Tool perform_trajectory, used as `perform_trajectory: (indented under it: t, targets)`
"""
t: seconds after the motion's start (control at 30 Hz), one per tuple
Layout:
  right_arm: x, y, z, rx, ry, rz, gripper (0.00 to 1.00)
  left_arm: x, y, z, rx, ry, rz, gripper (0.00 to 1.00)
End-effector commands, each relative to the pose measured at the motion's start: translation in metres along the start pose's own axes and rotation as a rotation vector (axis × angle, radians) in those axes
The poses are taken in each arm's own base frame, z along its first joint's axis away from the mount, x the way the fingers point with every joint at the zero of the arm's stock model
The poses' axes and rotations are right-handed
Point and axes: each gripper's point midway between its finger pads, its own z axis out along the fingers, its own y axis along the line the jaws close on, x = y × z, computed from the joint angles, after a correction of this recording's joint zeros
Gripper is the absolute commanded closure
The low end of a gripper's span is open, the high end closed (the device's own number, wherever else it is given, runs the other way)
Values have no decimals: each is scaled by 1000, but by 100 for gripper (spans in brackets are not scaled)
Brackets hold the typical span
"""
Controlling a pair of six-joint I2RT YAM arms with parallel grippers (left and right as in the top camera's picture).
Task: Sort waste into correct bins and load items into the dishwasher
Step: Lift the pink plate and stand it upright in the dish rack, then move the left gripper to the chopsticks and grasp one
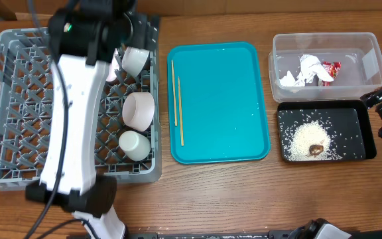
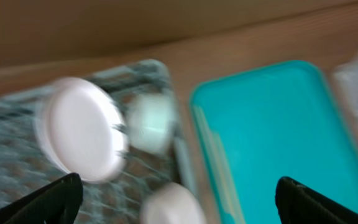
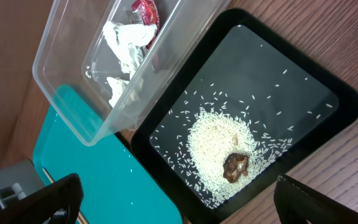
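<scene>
Left end effector (image 2: 179, 182) hangs spread wide and empty above the dish rack (image 1: 18, 86), near the standing plate (image 2: 82, 137). Right end effector (image 3: 178, 183) gapes empty too. The chopsticks (image 1: 177, 109) lie unloaded on the teal tray (image 1: 224, 99); a grip on the plate seems next.

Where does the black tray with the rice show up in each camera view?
Overhead: black tray at lower right, just below the clear tub.
Left wrist: not in it.
Right wrist: black tray fills the centre and right.
Shared landmark: the teal tray, centre overhead, right half in left wrist, bottom left in right wrist.
</scene>
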Motion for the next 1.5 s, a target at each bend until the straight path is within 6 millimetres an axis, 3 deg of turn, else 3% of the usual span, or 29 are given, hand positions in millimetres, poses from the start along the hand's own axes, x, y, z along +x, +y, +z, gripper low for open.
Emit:
perform_trajectory:
  t: [0.0,0.27,0.4,0.57,0.7,0.87,1.0,1.2,1.37,1.47]
  targets:
    - [-7,6,-10,-15,-39,-9,0,37,-50,40,113,188,-153,0]
    - [-7,6,-10,-15,-39,-9,0,103,-158,129,163,374,-59,0]
    - [-7,6,-10,-15,-39,-10,0,131,-180,177,147,443,-74,0]
    - [-7,6,-10,-15,-39,-10,0,165,-174,225,80,542,-124,0]
    - [-7,6,-10,-15,-39,-10,0,178,-154,250,-35,556,-214,0]
    - [-7,6,-10,-14,-39,-10,0,178,-134,263,-156,513,-242,0]
    - [-7,6,-10,-15,-39,-9,0,176,-133,271,-157,496,-251,0]
    - [-7,6,-10,-15,-39,-10,0,185,-125,274,-193,510,-276,8]
    - [-7,6,-10,-15,-39,-10,0,197,-110,279,-228,544,-366,7]
    - [-7,6,-10,-15,-39,-9,0,199,-112,282,-176,566,-381,3]
